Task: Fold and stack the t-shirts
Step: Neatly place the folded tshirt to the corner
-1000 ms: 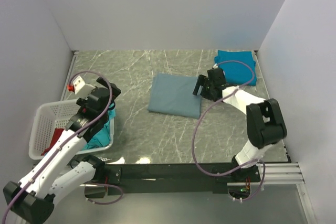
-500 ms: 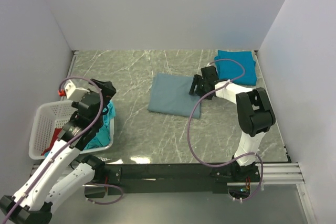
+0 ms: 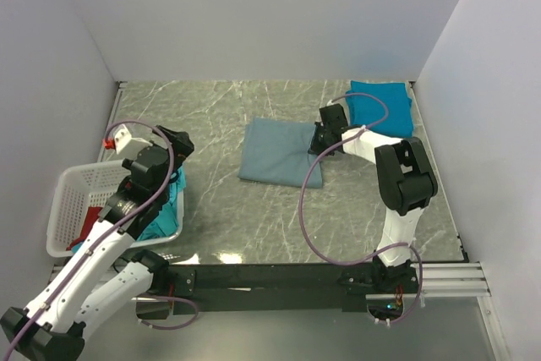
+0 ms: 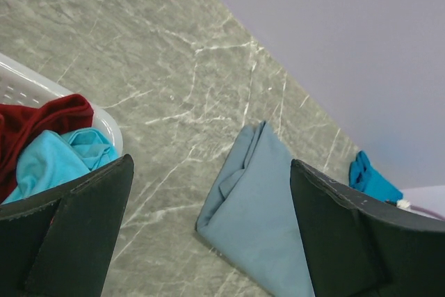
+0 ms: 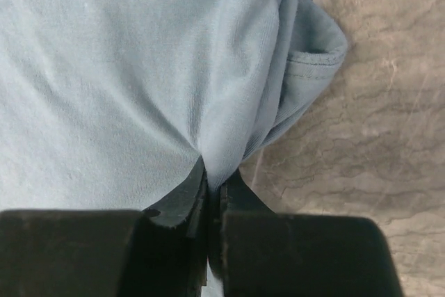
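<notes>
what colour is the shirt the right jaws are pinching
Dusty grey-blue; the shirt shows best in the right wrist view.

The bench looks like grey-green veined stone, smooth, with a faint sheen near its front edge. The grey-blue t-shirt is soft matt knit cloth with a stitched hem. The teal t-shirt, red t-shirt and turquoise t-shirt are matt cloth too. The basket is smooth white plastic. The right gripper is matt black plastic.
</notes>
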`<state>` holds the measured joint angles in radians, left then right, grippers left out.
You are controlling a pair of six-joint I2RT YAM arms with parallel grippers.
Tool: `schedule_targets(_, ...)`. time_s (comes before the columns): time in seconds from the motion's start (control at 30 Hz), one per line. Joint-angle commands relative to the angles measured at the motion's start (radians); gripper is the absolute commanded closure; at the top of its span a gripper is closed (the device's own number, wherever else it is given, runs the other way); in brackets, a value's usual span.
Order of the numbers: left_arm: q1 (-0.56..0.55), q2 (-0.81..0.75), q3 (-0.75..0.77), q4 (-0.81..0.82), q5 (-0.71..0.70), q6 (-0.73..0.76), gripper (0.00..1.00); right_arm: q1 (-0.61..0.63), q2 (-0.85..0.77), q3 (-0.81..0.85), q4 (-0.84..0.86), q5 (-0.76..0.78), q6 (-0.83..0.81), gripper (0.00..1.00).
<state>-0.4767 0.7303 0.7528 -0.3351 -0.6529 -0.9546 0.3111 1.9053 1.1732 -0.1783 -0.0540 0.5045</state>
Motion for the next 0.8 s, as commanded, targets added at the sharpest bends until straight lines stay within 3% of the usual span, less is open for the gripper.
schedule_targets(0.0, -0.002, 0.02, 0.008, 0.038, 0.029, 0.025, 0.01, 0.01, 0.012, 0.069, -0.058, 0.052, -0.072, 1.0)
schedule_targets(0.37, -0.002, 0.112, 0.111, -0.059, -0.054, -0.009, 0.01, -0.003, 0.008, 0.304, -0.183, 0.284, -0.274, 1.0)
schedule_targets(0.77, -0.002, 0.05, 0.022, 0.143, 0.015, 0.148, 0.01, -0.072, 0.1, 0.551, -0.279, 0.442, -0.449, 1.0)
